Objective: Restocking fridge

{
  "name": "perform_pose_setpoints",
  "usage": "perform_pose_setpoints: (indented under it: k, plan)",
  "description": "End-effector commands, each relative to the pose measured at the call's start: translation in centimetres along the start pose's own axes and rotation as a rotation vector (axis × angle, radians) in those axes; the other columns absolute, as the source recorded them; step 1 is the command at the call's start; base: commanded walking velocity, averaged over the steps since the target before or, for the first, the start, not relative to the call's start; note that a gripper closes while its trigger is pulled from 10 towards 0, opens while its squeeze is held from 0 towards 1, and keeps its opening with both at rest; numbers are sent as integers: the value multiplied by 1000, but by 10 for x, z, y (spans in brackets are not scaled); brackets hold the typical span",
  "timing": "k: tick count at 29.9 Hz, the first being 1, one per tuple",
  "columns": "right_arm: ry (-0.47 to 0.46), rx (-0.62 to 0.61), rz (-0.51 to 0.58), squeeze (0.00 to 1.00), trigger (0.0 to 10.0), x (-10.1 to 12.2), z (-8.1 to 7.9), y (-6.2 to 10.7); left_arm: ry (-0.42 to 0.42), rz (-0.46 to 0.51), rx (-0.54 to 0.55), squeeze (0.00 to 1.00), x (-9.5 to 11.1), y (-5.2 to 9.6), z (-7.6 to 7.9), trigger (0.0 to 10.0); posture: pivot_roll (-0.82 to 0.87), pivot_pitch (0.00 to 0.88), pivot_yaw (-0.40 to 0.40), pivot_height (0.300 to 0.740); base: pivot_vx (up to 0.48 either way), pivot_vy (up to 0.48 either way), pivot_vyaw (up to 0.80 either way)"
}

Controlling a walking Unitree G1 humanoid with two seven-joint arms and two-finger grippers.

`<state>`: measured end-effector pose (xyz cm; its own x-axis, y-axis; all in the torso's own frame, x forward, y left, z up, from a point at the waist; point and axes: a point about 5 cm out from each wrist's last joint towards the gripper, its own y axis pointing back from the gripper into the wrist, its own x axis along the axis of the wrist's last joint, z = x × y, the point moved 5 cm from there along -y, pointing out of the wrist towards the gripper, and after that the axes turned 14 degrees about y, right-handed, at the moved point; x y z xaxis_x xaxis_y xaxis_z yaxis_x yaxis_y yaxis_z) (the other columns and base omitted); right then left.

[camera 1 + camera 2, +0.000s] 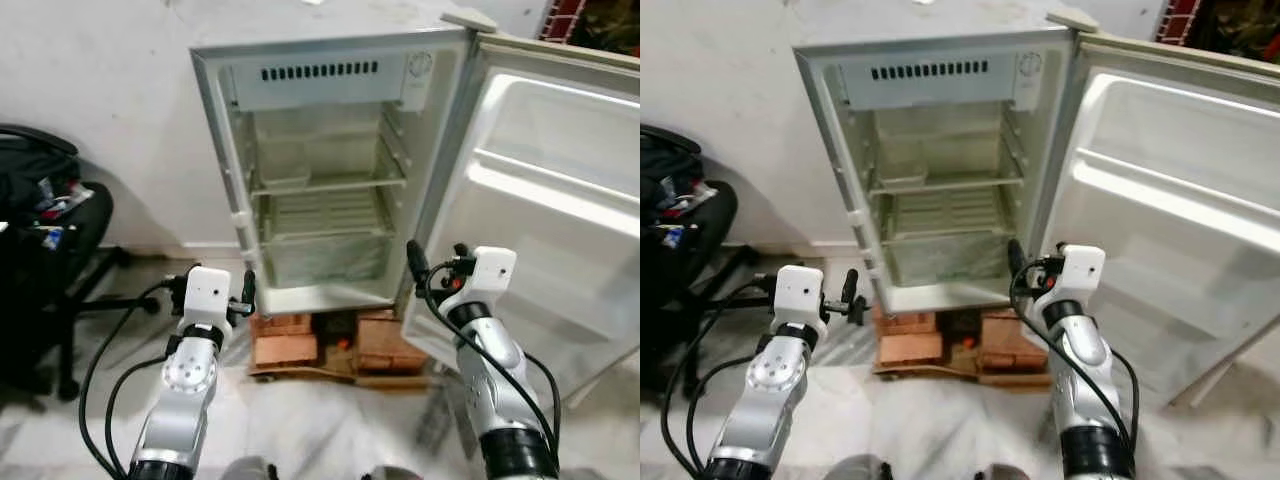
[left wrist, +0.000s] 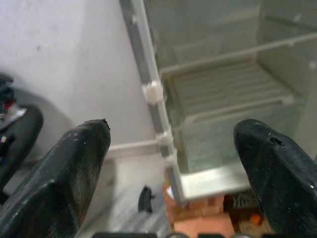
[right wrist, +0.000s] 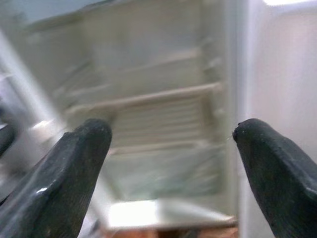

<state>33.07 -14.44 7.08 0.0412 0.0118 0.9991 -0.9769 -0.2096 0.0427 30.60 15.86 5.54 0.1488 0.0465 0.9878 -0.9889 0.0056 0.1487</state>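
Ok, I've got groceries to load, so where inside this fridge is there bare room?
The fridge stands open. Bare patches: the upper shelf under the vent panel, the wire shelf below it, and the door's inner ledges. The crisper drawer looks bare through its front. Both grippers, left and right, are open and hold nothing.

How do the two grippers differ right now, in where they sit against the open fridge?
The left gripper sits by the fridge's hinge-free left edge, near the floor-side corner; the right gripper sits higher, at the seam between cabinet and open door. The left wrist view is sharp; the right wrist view is blurred. Both are open, empty, and aimed at the bare shelves.
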Motion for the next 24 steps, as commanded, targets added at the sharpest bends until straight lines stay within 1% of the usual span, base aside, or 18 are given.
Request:
perform_pose_setpoints:
  k: [1, 3, 5, 14, 18, 20, 24]
  plan:
    - [5, 88, -27, 0, 10000, -5, -12, 1, -2, -1, 10, 0, -1, 1, -3, 10000, -16, 0, -5, 740, -341, -274, 0]
    - [5, 88, -27, 0, 10000, -5, -12, 1, -2, -1, 10, 0, -1, 1, -3, 10000, -16, 0, -5, 740, -341, -274, 0]
    - [7, 135, -58, 0, 10000, -13, -16, 4, -2, -6, 9, 0, -3, 2, -2, 10000, -12, 0, -10, 740, -339, -272, 0]
    - [6, 139, -63, 0, 10000, -15, -16, 4, -9, -14, 3, 0, -4, 1, 0, 10000, -12, 0, -7, 740, -321, -274, 0]
    - [22, 109, -50, 0, 10000, -13, -13, 4, -22, -15, 5, 0, -3, 0, -2, 10000, -12, 0, -3, 740, 0, -264, 0]
    - [38, 64, -35, 0, 10000, -9, -6, 4, -17, -15, 6, 0, -3, -2, -3, 10000, -14, 0, 1, 740, 0, 0, 0]
    - [55, 24, -18, 0, 10000, -6, 1, 4, -12, -7, -2, 0, 0, -3, -2, 10000, -16, 0, 4, 740, 0, 0, 0]
